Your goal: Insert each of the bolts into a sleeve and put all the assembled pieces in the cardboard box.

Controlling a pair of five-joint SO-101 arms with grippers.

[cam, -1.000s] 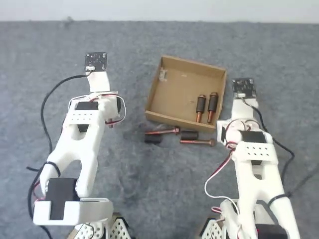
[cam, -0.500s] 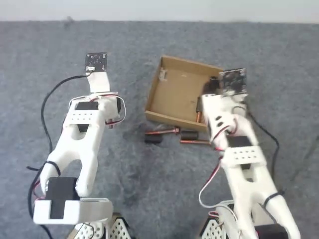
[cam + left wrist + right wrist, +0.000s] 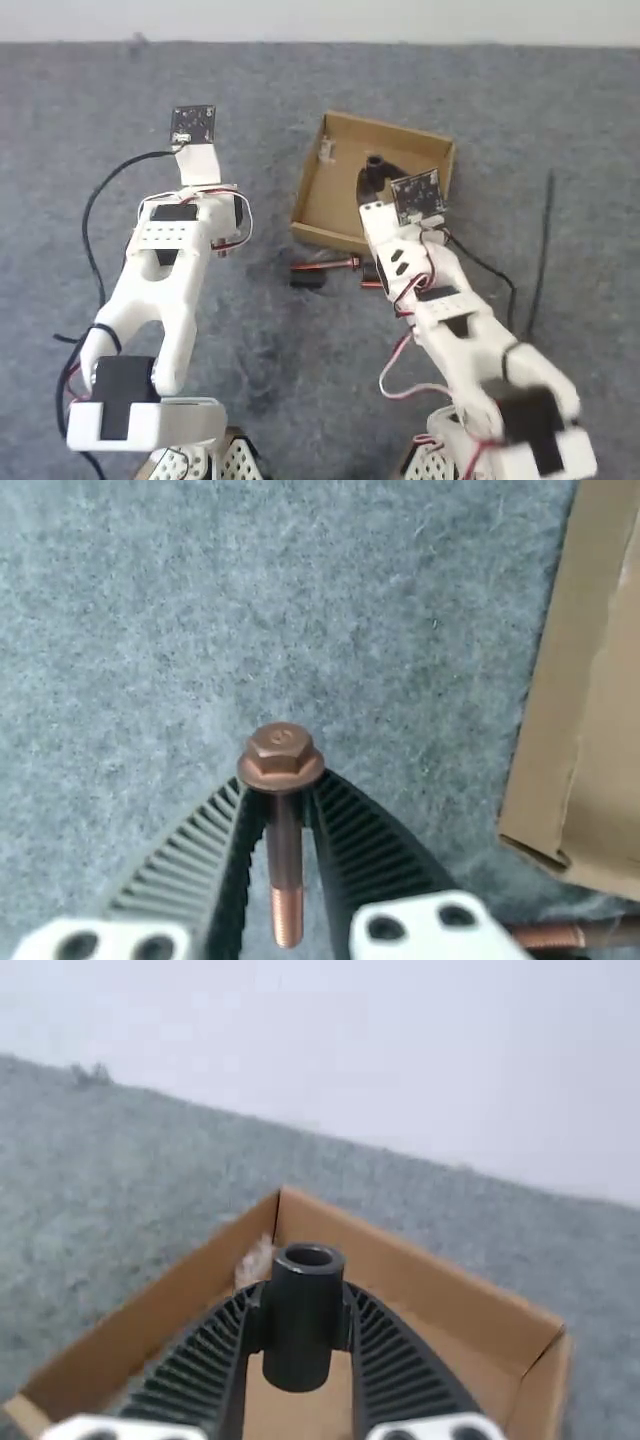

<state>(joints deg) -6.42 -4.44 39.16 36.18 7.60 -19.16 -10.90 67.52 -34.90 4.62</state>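
My left gripper [image 3: 280,785] is shut on a copper bolt [image 3: 282,755], whose hex head points away from the wrist, just above the grey carpet beside the cardboard box [image 3: 590,680]. My right gripper [image 3: 305,1300] is shut on an upright black sleeve [image 3: 303,1310] over the box [image 3: 440,1300]. From above, that sleeve [image 3: 375,163] hangs inside the box [image 3: 385,128]. In front of the box lie a loose bolt [image 3: 328,265], a black sleeve [image 3: 308,280] and a second sleeve [image 3: 378,270], partly under the right arm.
Grey carpet covers the table. The right arm [image 3: 440,300] crosses the box's front right corner and hides that part of its floor. A black cable [image 3: 95,230] loops left of the left arm [image 3: 165,270]. Another bolt's shaft [image 3: 560,937] lies near the box corner.
The right arm has swung from the box's right side leftward to over the box, carrying its sleeve. The left arm has stayed still.
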